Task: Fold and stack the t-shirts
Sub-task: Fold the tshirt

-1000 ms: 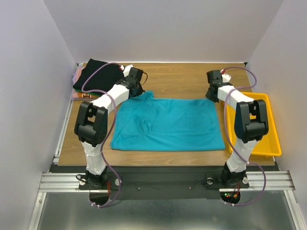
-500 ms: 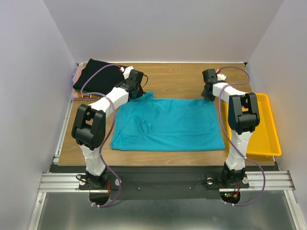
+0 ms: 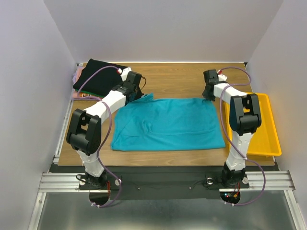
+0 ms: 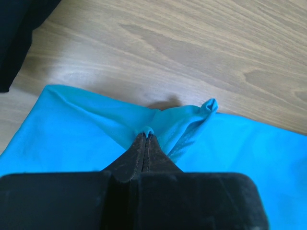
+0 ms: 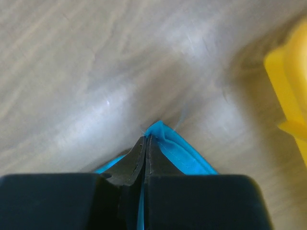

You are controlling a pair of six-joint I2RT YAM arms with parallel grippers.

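Observation:
A turquoise t-shirt (image 3: 168, 123) lies spread on the wooden table. My left gripper (image 3: 139, 94) is shut on its far left edge; the left wrist view shows the pinched cloth (image 4: 149, 130) at the fingertips. My right gripper (image 3: 208, 96) is shut on the far right corner, seen in the right wrist view (image 5: 160, 132). A stack of folded t-shirts (image 3: 96, 79), black on top with green and pink-orange edges, sits at the far left corner.
A yellow plastic tray (image 3: 268, 139) stands at the right edge of the table, close to the right arm; its rim shows in the right wrist view (image 5: 288, 81). Bare wood (image 3: 175, 79) lies beyond the shirt, and white walls enclose the table.
The left arm's elbow has swung out left and lower, its gripper staying on the shirt's far left edge. The right gripper has shifted slightly near the far right corner.

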